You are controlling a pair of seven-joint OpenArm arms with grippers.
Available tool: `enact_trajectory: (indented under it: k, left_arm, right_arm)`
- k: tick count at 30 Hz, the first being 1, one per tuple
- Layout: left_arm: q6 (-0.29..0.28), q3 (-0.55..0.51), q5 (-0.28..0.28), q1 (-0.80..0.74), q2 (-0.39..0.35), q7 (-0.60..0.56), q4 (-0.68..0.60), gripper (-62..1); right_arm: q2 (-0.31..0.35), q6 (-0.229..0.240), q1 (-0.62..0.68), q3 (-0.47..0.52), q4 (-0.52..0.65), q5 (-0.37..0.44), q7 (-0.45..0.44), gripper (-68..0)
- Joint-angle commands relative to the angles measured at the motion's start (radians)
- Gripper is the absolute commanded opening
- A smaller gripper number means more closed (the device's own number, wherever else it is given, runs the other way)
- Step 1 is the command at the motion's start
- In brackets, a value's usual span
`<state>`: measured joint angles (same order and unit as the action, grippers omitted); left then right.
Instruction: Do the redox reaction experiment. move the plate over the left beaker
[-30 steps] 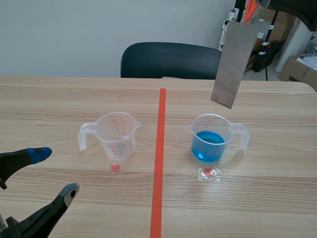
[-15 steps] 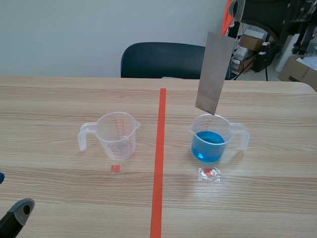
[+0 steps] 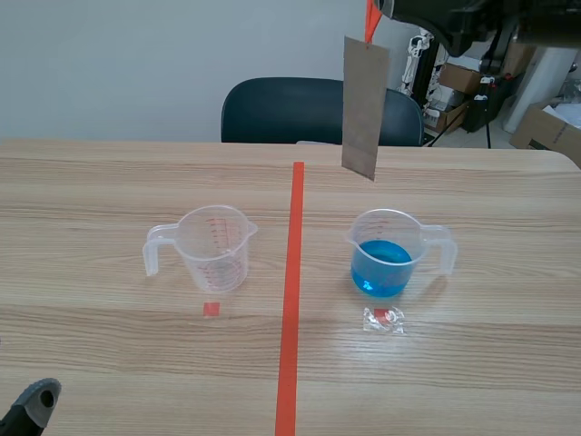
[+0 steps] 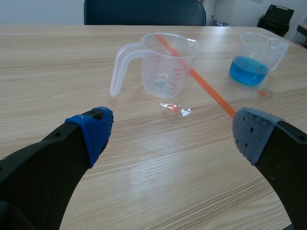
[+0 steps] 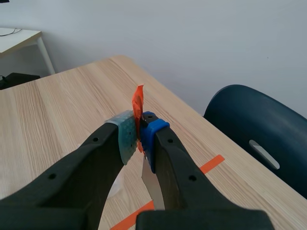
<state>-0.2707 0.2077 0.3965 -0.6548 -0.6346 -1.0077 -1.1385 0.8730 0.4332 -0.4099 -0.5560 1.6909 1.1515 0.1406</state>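
A grey metal plate hangs upright high above the table, just right of the red tape line, held by its orange tab. My right gripper is shut on that tab, and the plate shows edge-on below the fingers. The empty clear beaker stands left of the line. The beaker with blue liquid stands right of it. My left gripper is open near the table's front left, with the empty beaker ahead of it; only one fingertip shows in the scene view.
A small clear wrapper lies in front of the blue beaker, and a small red square mark sits before the empty one. A dark chair stands behind the table. Boxes and stands crowd the back right.
The right arm has carried the plate leftward, from above the blue beaker toward the red line. The left gripper has drawn back toward the front left corner.
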Motion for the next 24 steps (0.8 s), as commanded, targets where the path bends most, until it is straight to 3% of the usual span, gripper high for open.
enact_trajectory:
  k: [1,11,17,21,24]
  left_arm:
    - [-0.002,-0.008,-0.013,0.022,0.017,-0.024,0.026,-8.4]
    - [-0.006,-0.008,-0.091,0.088,0.098,-0.212,0.25,-10.4]
    - [0.006,-0.008,-0.154,0.093,0.111,-0.306,0.269,-10.4]
    - [0.048,-0.008,-0.155,0.098,0.119,-0.342,0.269,-10.4]
    - [0.048,-0.008,-0.162,0.106,0.12,-0.363,0.269,-10.4]
  right_arm:
    - [-0.019,-0.003,-0.025,0.02,0.012,-0.006,0.002,-67.1]
    - [-0.165,-0.031,-0.068,0.02,0.012,-0.072,0.106,-67.1]
    - [-0.251,-0.056,-0.084,0.02,0.012,-0.089,0.163,-67.1]
    - [-0.308,-0.056,-0.087,0.02,0.012,-0.128,0.185,-67.1]
    - [-0.352,-0.06,-0.087,0.02,0.012,-0.146,0.211,-67.1]
